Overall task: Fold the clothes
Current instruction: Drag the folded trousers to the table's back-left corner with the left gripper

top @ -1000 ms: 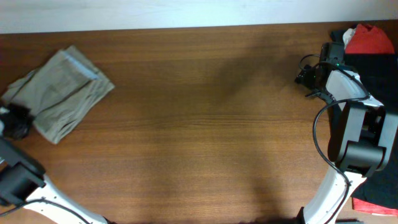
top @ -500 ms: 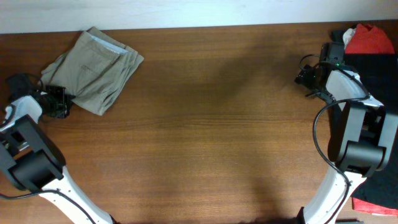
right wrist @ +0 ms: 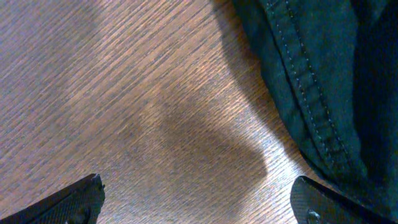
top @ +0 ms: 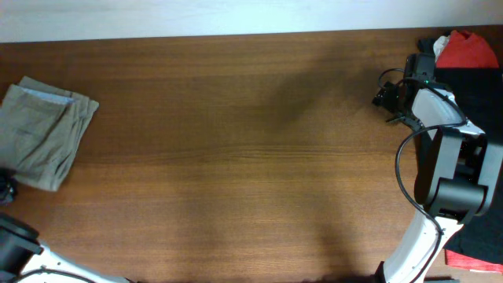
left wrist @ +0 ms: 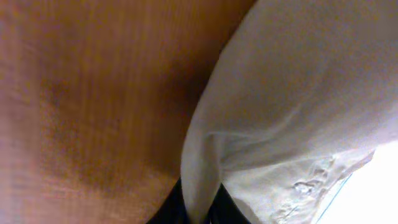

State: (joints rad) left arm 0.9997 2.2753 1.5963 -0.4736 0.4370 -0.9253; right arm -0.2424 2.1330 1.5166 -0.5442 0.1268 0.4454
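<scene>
The khaki trousers [top: 43, 134] lie folded in a bundle at the far left of the table, partly over the left frame edge. My left gripper [top: 6, 187] is at the bundle's near corner at the frame edge. In the left wrist view the black jaws [left wrist: 199, 208] are shut on a fold of the khaki cloth [left wrist: 292, 112], with a pale blue edge at the lower right. My right gripper [top: 387, 98] is at the far right of the table, open and empty [right wrist: 196, 205] over bare wood.
A black garment [top: 471, 86] lies at the right edge of the table, with a red cloth [top: 465, 49] on it at the back. The black garment's seamed edge [right wrist: 311, 81] lies just right of my right gripper. The wooden table [top: 251, 157] spans the view.
My left gripper has swung the khaki bundle toward the back and right, then back to the far left edge. The right arm has not moved.
</scene>
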